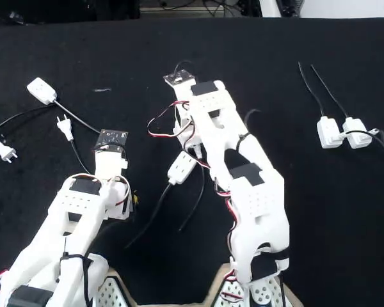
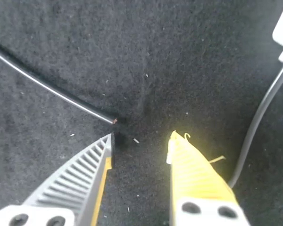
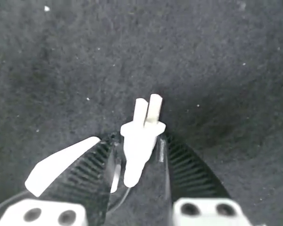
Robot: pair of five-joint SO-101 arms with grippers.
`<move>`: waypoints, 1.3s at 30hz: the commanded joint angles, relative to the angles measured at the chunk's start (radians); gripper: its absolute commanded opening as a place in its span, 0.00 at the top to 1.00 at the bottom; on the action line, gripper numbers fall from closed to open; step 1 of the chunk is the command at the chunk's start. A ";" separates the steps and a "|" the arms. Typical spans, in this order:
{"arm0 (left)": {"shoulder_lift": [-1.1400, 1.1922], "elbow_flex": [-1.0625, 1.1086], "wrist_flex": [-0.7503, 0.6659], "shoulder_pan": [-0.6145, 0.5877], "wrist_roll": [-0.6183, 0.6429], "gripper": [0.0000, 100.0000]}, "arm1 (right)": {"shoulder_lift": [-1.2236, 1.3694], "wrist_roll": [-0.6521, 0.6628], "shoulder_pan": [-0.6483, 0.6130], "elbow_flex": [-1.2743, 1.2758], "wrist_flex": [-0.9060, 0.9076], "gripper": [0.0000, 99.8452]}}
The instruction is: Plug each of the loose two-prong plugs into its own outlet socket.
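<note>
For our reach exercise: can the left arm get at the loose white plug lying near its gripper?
Probably yes. The left gripper is open and empty, and the loose plug lies on bare black cloth close beside it; only thin black cable runs between them.

Your bench [image 1: 294,211] is covered edge to edge in black, felt-like cloth [image 1: 115,45]. Toward its far edge, left of the middle, you have a small pale scrap of lint [image 1: 102,90] lying on the cloth. Beyond the far edge you can see a dark clutter of wires [image 1: 179,5], and past the far right corner a white panel [image 1: 345,7]. At the near edge, a tan board [image 1: 169,304] pokes out in the middle.
</note>
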 commanded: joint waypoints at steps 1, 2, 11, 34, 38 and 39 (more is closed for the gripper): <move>-0.025 -0.007 -0.003 -0.007 0.002 0.80 | -0.024 0.000 0.066 -0.007 -0.012 0.95; -0.025 -0.007 -0.003 -0.007 0.002 0.80 | -0.030 0.000 0.078 -0.004 -0.012 0.99; -0.025 -0.007 -0.003 -0.007 0.002 0.80 | -0.068 0.017 0.126 0.002 0.043 0.97; -0.026 -0.007 -0.003 -0.001 0.002 0.80 | -0.228 0.064 0.123 0.297 -0.163 0.90; -0.026 -0.007 -0.003 -0.005 0.002 0.80 | -0.228 0.063 0.123 0.303 -0.203 0.90; -0.026 -0.007 -0.003 -0.005 0.002 0.80 | -0.228 0.063 0.123 0.305 -0.204 0.90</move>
